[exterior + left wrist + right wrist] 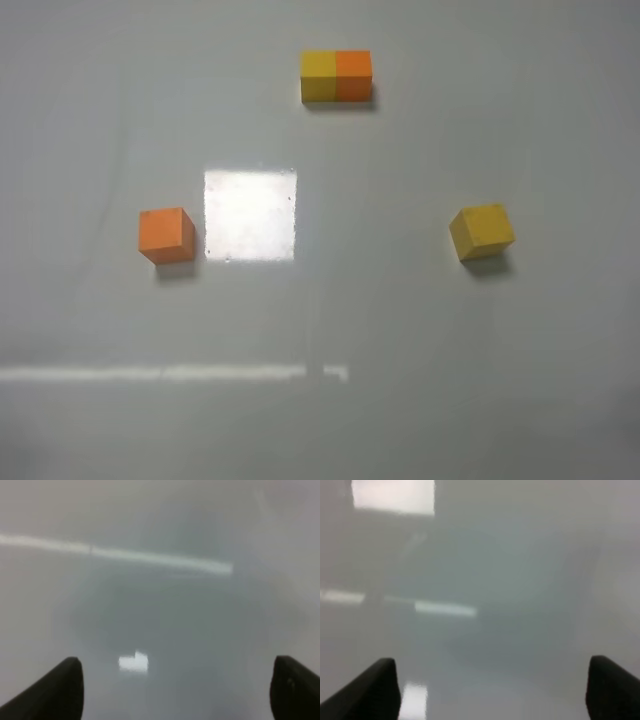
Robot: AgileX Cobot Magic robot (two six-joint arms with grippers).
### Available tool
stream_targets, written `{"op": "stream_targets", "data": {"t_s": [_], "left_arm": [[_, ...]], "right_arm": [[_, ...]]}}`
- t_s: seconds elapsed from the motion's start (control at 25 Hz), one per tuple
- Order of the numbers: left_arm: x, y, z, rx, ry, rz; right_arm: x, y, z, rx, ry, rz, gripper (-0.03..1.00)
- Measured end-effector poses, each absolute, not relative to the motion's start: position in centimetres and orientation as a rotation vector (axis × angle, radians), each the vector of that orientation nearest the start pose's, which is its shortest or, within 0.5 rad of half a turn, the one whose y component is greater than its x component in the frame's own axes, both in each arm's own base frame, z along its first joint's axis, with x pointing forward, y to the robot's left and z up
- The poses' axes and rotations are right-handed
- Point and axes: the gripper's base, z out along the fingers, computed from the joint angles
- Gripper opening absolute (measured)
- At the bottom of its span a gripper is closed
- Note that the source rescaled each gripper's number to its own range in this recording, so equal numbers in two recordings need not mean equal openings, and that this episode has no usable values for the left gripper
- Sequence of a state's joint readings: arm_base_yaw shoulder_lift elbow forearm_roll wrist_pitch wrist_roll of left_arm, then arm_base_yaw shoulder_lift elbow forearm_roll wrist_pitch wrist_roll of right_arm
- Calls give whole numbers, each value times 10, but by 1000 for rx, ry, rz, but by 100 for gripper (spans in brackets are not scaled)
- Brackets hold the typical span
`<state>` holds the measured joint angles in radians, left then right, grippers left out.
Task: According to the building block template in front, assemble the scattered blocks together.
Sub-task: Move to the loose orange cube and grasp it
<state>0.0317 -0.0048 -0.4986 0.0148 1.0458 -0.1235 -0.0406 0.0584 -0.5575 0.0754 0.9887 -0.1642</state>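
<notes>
The building block template (pixel 336 76), a yellow and an orange cube joined side by side, stands at the far middle of the table. A separate orange cube (pixel 166 235) sits at the left and a separate mustard-yellow cube (pixel 481 231) at the right. Neither arm shows in the exterior high view. My left gripper (pixel 175 690) is open, its dark fingertips (pixel 55 692) wide apart over bare grey table. My right gripper (pixel 492 690) is open too, fingertips (pixel 370 690) wide apart over bare table. No block shows in either wrist view.
The grey table (pixel 400 350) is glossy. A bright square light reflection (pixel 250 214) lies between the two cubes, and a bright strip of reflection (pixel 170 373) runs across the near left.
</notes>
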Motion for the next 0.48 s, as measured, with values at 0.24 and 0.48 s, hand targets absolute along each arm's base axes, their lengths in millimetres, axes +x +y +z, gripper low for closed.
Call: {"op": "stream_targets", "data": {"t_s": [0.24,0.48], "left_arm": [[-5,1,278,-158,2020,-42],[-5,1,278,-157,2020,-41]], "right_arm": [[33,5,342,-335,2063,-149,95],[56,11,398,-676,2022,-176,100]]}}
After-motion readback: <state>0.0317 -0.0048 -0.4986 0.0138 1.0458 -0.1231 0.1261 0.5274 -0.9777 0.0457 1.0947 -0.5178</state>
